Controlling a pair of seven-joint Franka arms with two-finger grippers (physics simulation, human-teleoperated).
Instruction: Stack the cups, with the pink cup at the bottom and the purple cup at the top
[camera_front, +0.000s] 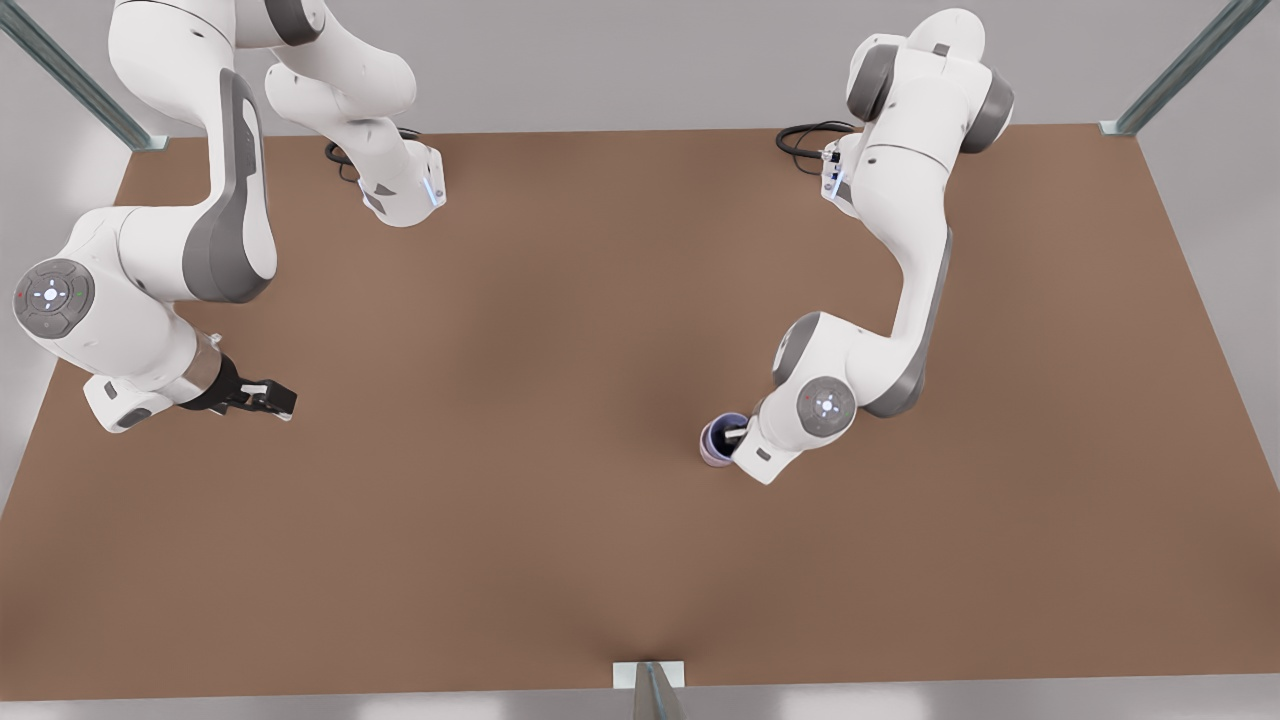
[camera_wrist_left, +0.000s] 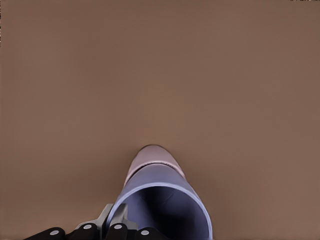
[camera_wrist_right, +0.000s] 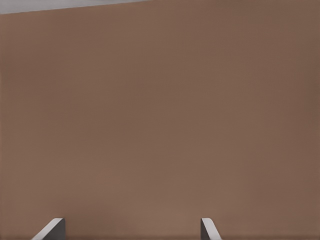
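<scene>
The purple cup (camera_front: 716, 430) sits nested inside the pink cup (camera_front: 712, 460), and the stack stands upright on the brown table (camera_front: 560, 330), right of centre in the front view. In the left wrist view the purple cup (camera_wrist_left: 160, 176) shows its open mouth, with the pink cup (camera_wrist_left: 152, 154) poking out beyond it. My left gripper (camera_front: 736, 436) is at the stack, its fingers pinched close together on the purple cup's rim wall (camera_wrist_left: 116, 218). My right gripper (camera_front: 283, 401) waits at the front view's left, high over bare table, fingers wide apart (camera_wrist_right: 132, 231).
Both arm bases stand at the table's far edge, with black cables beside them. Metal frame posts (camera_front: 655, 690) rise at the near edge's middle and at the far corners. Bare brown table lies between the two grippers.
</scene>
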